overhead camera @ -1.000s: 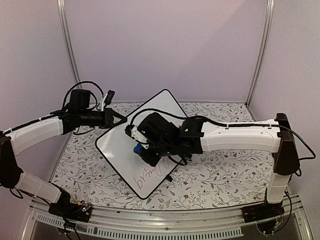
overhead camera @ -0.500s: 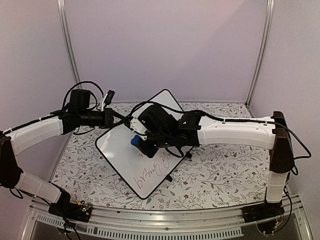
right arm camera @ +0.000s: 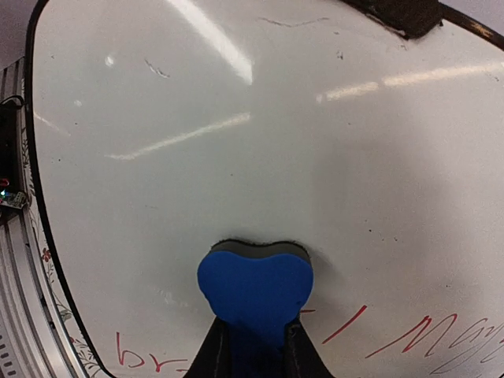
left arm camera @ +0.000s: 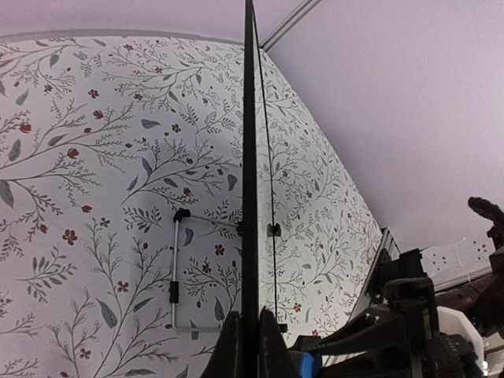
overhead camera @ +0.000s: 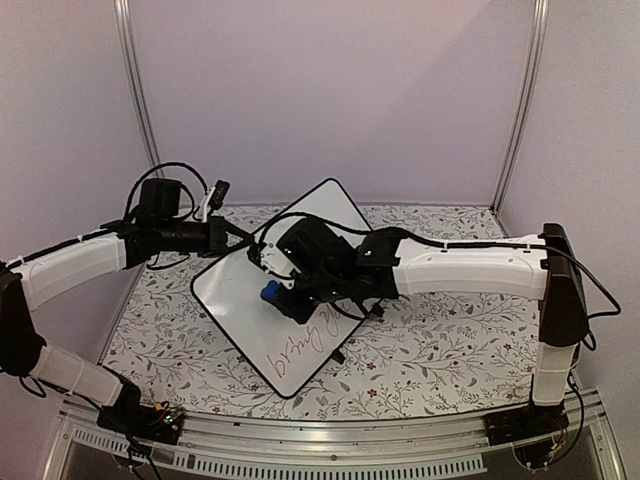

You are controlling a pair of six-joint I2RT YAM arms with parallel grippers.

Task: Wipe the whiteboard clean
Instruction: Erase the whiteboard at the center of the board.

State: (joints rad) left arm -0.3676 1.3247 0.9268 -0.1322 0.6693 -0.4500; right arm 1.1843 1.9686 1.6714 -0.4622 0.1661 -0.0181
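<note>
The whiteboard [overhead camera: 240, 290] stands tilted on the flowered table, white with a thin black rim, red handwriting on its lower part [overhead camera: 300, 350]. My left gripper [overhead camera: 240, 237] is shut on its upper left edge; in the left wrist view the board shows edge-on [left arm camera: 250, 157] between the fingers [left arm camera: 230, 346]. My right gripper [overhead camera: 285, 290] is shut on a blue eraser [overhead camera: 270, 291] and presses it against the board's middle. In the right wrist view the eraser [right arm camera: 254, 287] sits flat on the white face [right arm camera: 236, 118], just above the red writing [right arm camera: 417, 331].
The board's wire stand [left arm camera: 175, 268] rests on the flowered tablecloth [overhead camera: 430, 340] behind it. Lavender walls with metal posts [overhead camera: 135, 100] enclose the back and sides. A metal rail [overhead camera: 330, 455] runs along the near table edge.
My right gripper with the eraser slid up and left across the board, then back down a little. The left arm and the board stayed still.
</note>
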